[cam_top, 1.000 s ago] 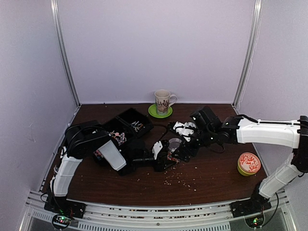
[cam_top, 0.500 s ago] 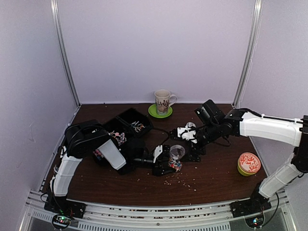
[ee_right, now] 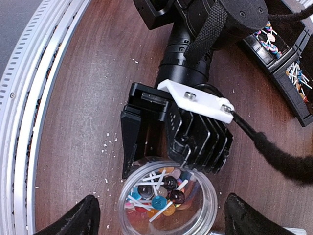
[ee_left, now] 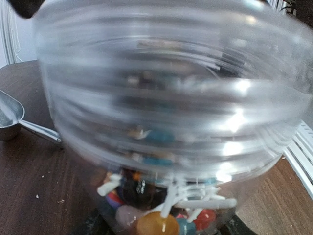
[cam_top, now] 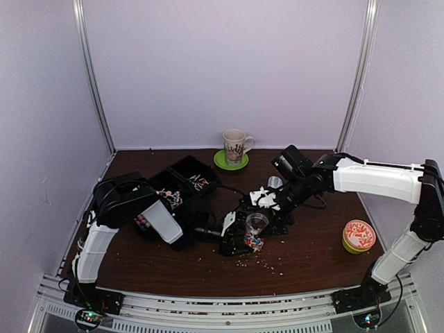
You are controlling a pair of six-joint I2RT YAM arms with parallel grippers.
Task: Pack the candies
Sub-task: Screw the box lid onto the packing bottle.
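**Candies (ee_right: 164, 188) in a clear cup (ee_right: 209, 193): left gripper (cam_top: 244, 234) clamped on it, right gripper (ee_right: 161, 218) spread wide above.**

Left of my left gripper, beside its wrist, a black compartment tray (cam_top: 186, 161) holds more candies. The left gripper grips the cup's wall, and the candies lie in the cup's bottom, just past its fingers (ee_right: 129, 147). The cup stands mouth-up with its long axis vertical, pointing at my right gripper, which hangs at a slant over it. That gripper is open, and its fingers (ee_right: 73, 218) flank the rim in the wrist view. The white sticks inside cross at all angles. Well apart to the right of that gripper sits an orange-patterned tin (cam_top: 359, 236). The bench (cam_top: 312, 257) is dark brown, with pale crumbs (cam_top: 267, 262) near the cup. A mug (cam_top: 234, 146) on a green saucer (cam_top: 223, 165) stands beyond both grippers, and the walls are pale lilac.
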